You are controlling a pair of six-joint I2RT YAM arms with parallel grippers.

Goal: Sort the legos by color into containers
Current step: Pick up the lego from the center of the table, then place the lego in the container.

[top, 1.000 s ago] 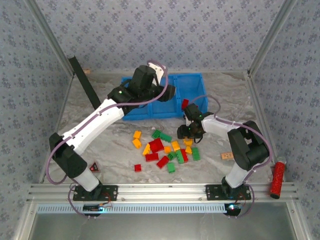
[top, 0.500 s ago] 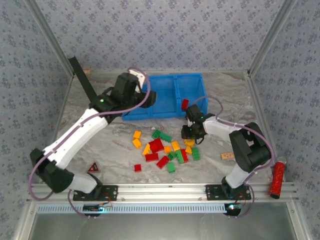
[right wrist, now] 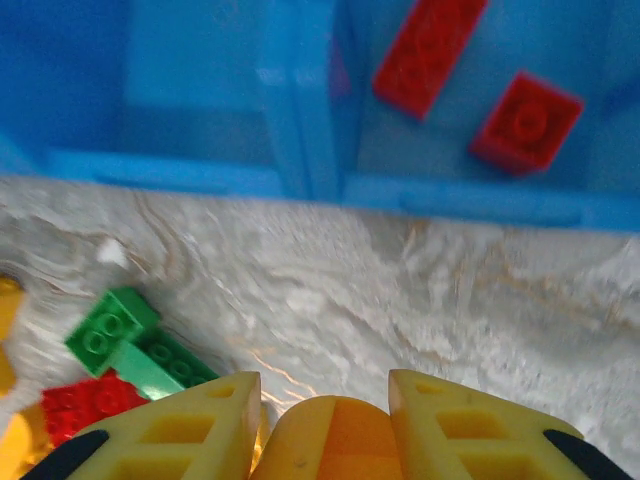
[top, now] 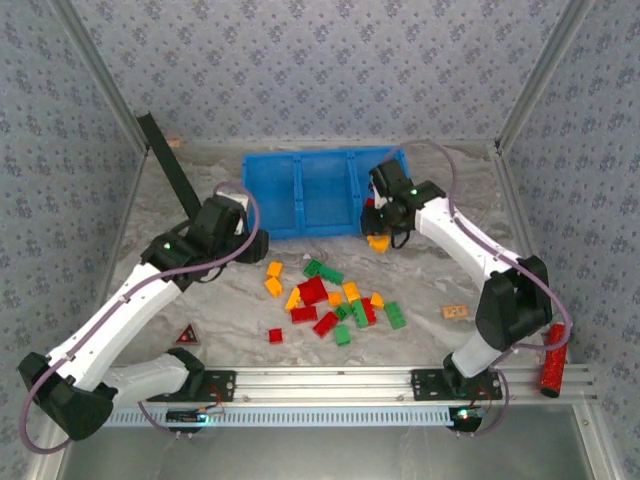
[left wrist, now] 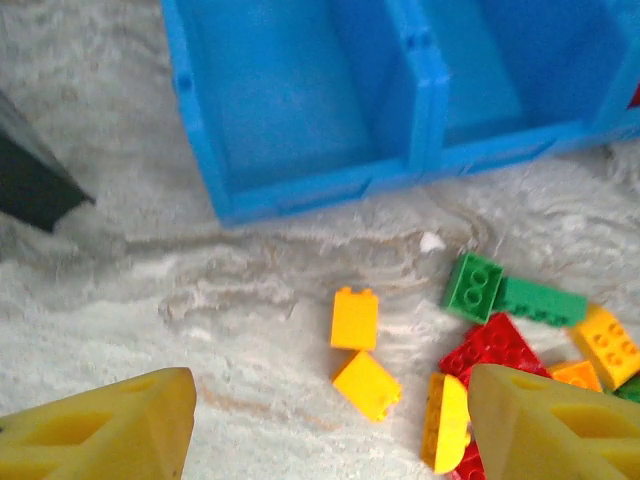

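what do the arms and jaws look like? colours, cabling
The left arm and right arm have white link shells with black joints. A purple cable loops along each. A green light glows at a black joint. Jaws are yellow plastic with cut-out pockets; the right pair shows black at its base.

The blue tray sits toward the far side of the desk. The right gripper hangs just in front of the tray's right compartment, with a yellow-orange brick at its fingers. The left gripper hovers near the tray's left front corner. Red, green and yellow-orange legos lie scattered between the arms.
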